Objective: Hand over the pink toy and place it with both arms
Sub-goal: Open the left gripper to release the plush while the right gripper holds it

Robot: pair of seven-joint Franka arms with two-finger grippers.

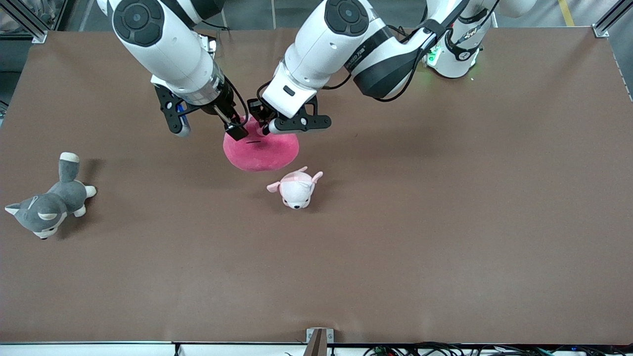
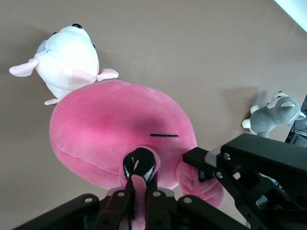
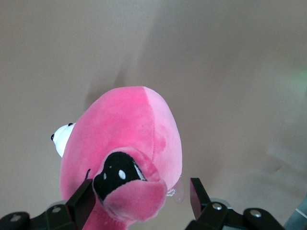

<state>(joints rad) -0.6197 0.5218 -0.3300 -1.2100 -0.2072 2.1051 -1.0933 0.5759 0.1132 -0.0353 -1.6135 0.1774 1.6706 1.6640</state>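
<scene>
The pink toy hangs high above the table, over the spot just farther from the front camera than the puppy plush. My left gripper is shut on a flap of the toy beside its dark eye, as the left wrist view shows. My right gripper is open beside it, toward the right arm's end. In the right wrist view its fingers stand wide apart around the toy's eye bump without pinching it. It also shows in the left wrist view.
A pale pink-and-white puppy plush lies lower and nearer the front camera than the toy; it also shows in the left wrist view. A grey-and-white husky plush lies at the right arm's end of the brown table.
</scene>
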